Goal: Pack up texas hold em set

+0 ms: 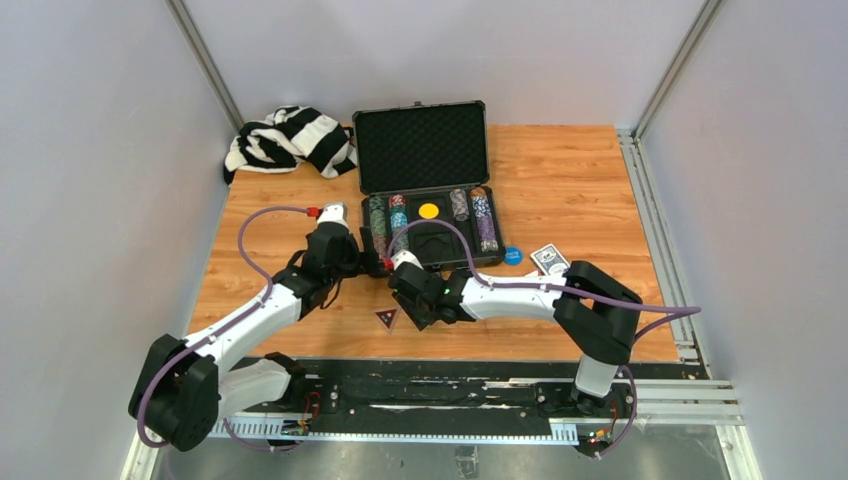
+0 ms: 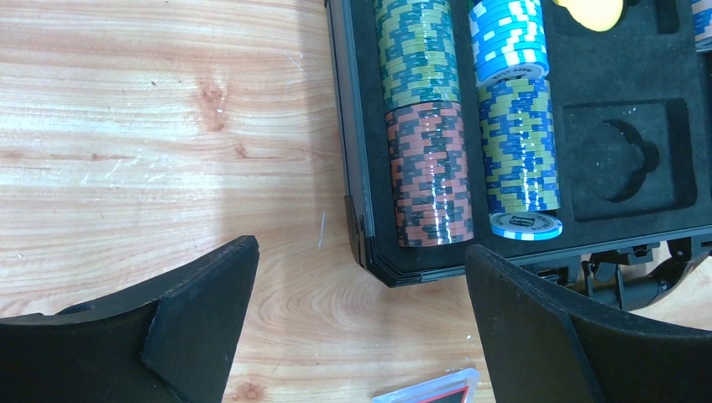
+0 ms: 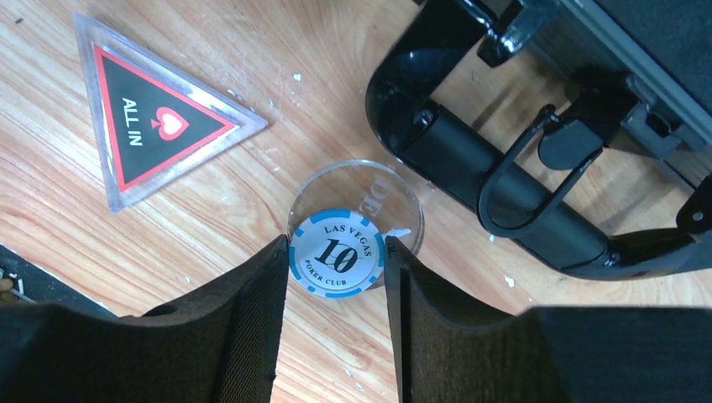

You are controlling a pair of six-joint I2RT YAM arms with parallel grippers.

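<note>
Wood-grain table [image 1: 560,170] — black case [image 1: 420,150] lying open at far centre, chip stacks [image 2: 428,168] lined in its foam slots. Right jaws pinching a blue "10" chip [image 3: 337,253] above a clear disc [image 3: 403,206], beside the case handle [image 3: 495,176]. Left jaws spread wide over the table near the case's front-left corner. Card deck [image 1: 549,260] right of case.

Right gripper [image 3: 336,260] pinching a blue-and-white chip [image 3: 337,253].
A clear disc [image 3: 374,186] shows behind it; triangular marker [image 3: 151,126] at upper left, case handle [image 3: 458,155] at right.
</note>
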